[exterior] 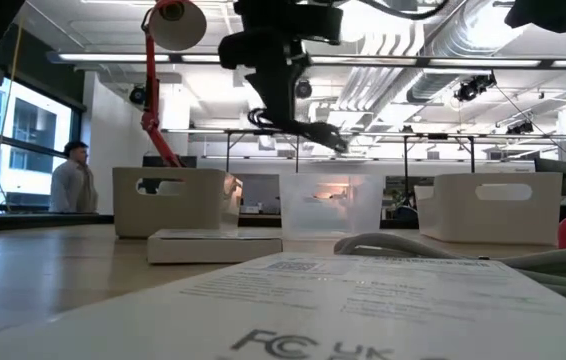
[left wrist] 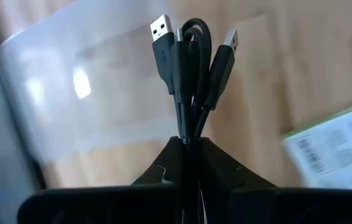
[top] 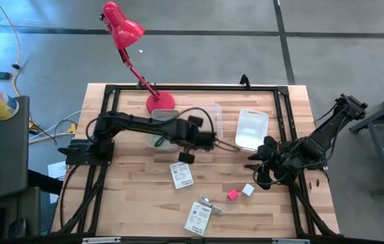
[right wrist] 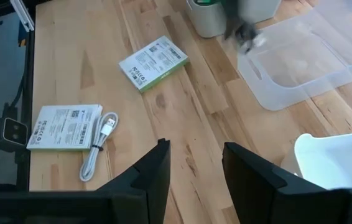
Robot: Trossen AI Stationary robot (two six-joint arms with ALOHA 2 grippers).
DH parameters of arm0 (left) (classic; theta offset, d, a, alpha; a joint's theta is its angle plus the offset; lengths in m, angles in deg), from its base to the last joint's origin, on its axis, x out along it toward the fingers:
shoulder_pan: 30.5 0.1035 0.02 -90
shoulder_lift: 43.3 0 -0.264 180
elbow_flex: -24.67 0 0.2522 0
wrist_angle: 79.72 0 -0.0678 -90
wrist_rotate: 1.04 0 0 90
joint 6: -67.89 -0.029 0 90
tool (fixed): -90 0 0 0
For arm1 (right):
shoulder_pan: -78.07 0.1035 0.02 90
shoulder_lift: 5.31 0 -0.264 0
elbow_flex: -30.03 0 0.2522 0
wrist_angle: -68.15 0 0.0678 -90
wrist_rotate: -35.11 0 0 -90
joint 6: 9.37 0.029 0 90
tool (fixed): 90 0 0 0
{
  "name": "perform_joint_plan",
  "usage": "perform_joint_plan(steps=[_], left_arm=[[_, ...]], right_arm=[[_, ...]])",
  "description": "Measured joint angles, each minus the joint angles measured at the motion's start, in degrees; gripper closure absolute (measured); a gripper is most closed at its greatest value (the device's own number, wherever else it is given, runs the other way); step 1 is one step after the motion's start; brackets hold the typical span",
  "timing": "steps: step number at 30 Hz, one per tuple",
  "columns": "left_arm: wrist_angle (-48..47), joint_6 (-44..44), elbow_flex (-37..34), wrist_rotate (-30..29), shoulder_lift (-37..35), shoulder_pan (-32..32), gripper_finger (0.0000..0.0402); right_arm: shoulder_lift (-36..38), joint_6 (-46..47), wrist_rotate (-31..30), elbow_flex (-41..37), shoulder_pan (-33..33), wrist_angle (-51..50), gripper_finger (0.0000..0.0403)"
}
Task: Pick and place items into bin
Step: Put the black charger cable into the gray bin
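Note:
My left gripper [top: 212, 142] is over the middle of the table, beside a clear bin [top: 195, 116], shut on a bundled black cable [left wrist: 188, 68]. In the low view the left gripper [exterior: 293, 105] hangs above the table with the cable [exterior: 315, 130] jutting from it. My right gripper [right wrist: 194, 155] waits open at the table's right side [top: 258, 169], touching nothing. Two white printed cards [top: 181, 174] [top: 197, 217], a pink cube [top: 233, 195], a white cube [top: 247, 190] and a small pale cable [right wrist: 98, 146] lie flat on the wood. My left gripper pinches the black cable between its two fingers, across several folded strands [left wrist: 187, 127] of the bundle. The looped end and two USB plugs [left wrist: 161, 31] stick out past the fingertips. The cable is lifted clear of the table.
A white tray-like bin [top: 252, 129] sits right of the clear bin [right wrist: 313, 56]. A bin with something green stands near the left arm. A red desk lamp [top: 125, 34] rises at the far edge. A person [exterior: 68, 180] stands in the room behind.

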Motion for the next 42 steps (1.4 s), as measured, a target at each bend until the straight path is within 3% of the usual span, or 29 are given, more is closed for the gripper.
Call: perform_joint_plan(steps=[11,19,26,33,42], left_arm=[[-6.6,2.8,0.0,-6.4,-5.1,5.3,0.039],[-6.8,2.7,-1.7,-7.8,-8.8,6.4,0.039],[5.1,5.4,-19.4,-5.7,-18.0,6.6,0.039],[20.4,12.8,-38.3,0.1,-28.5,12.0,0.039],[26.3,19.8,-48.6,3.7,-32.9,18.0,0.0389]], right_arm=[[0.0,1.2,0.0,0.0,0.0,-0.2,0.0265],[0.0,1.1,-0.3,0.0,0.0,-0.2,0.0265],[0.0,0.7,-0.5,0.0,0.0,-0.7,0.0265],[0.0,0.6,-2.6,0.0,0.0,-1.0,0.0265],[0.0,1.1,-2.7,0.0,-1.8,-0.2,0.0265]])
